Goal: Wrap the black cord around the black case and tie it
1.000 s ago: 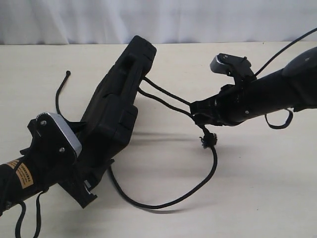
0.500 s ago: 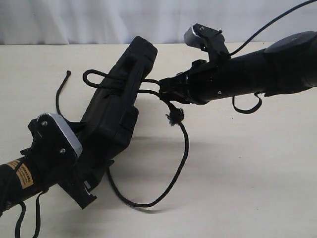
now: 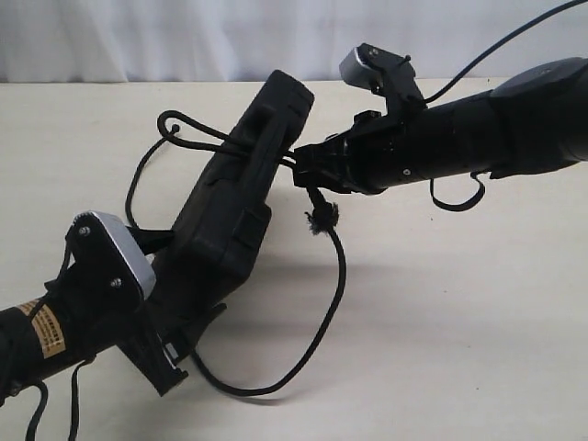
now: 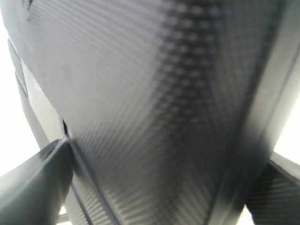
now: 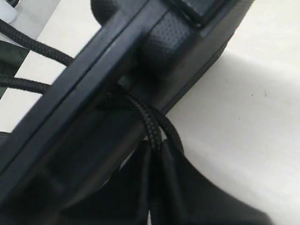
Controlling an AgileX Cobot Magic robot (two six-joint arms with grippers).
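Observation:
The black case (image 3: 230, 197) is held off the table, tilted, its lower end clamped in my left gripper (image 3: 197, 308). In the left wrist view its textured face (image 4: 154, 93) fills the picture between my left gripper's (image 4: 157, 187) two fingers. My right gripper (image 3: 303, 172) is shut on the black cord (image 3: 340, 276) right beside the case's handle end. From there the cord crosses the case, loops out at its far side (image 3: 167, 121), and hangs below a frayed knot (image 3: 322, 218). The right wrist view shows two cord strands (image 5: 140, 112) bending over the case edge (image 5: 117, 70) into my shut right gripper (image 5: 157, 150).
The beige table (image 3: 478, 322) lies under both arms, with a white curtain (image 3: 138, 37) along its back edge. A glossy arm cable (image 3: 514, 55) rises from the right arm. The cord's slack hangs in a wide bow toward the table front (image 3: 248, 390).
My right gripper moved up and left to the case with the cord, then held still. The case's top has swung right, and the cord's loop and loose end lifted at the far side.

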